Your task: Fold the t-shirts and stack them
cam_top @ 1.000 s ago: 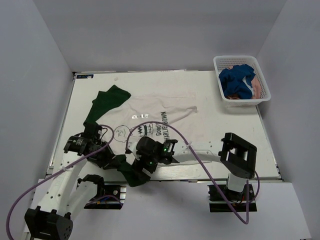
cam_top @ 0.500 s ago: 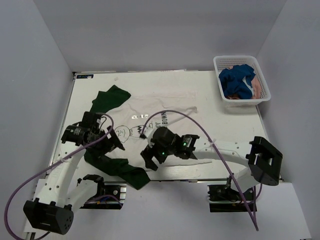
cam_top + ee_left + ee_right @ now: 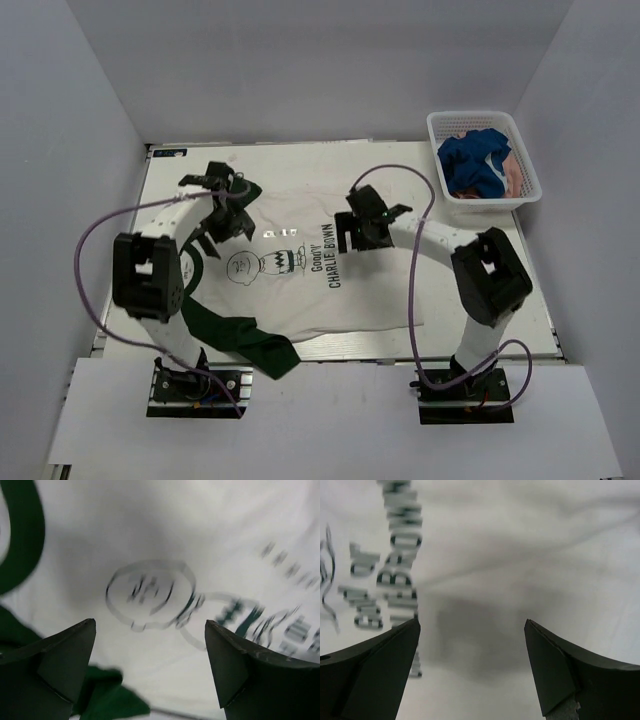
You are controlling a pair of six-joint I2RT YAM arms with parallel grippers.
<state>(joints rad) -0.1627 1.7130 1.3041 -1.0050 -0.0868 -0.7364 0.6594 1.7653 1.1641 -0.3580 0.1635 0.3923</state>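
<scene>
Cream shirt (image 3: 300, 295) spread flat, unfolded. Blue shirt (image 3: 472, 165), pink shirt (image 3: 515, 176) bunched in basket (image 3: 470, 114). Left gripper (image 3: 150, 624), right gripper (image 3: 472, 622) over cream shirt: jaws wide, empty. No stack.

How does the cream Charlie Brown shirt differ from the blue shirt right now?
The cream shirt lies spread out on the table; the blue shirt sits crumpled in the basket. The cream shirt carries black print and green sleeves; the blue shirt looks plain. Neither is folded.

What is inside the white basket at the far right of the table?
The white basket holds a crumpled blue shirt, with pink cloth showing at its right edge. Anything under them is covered.
</scene>
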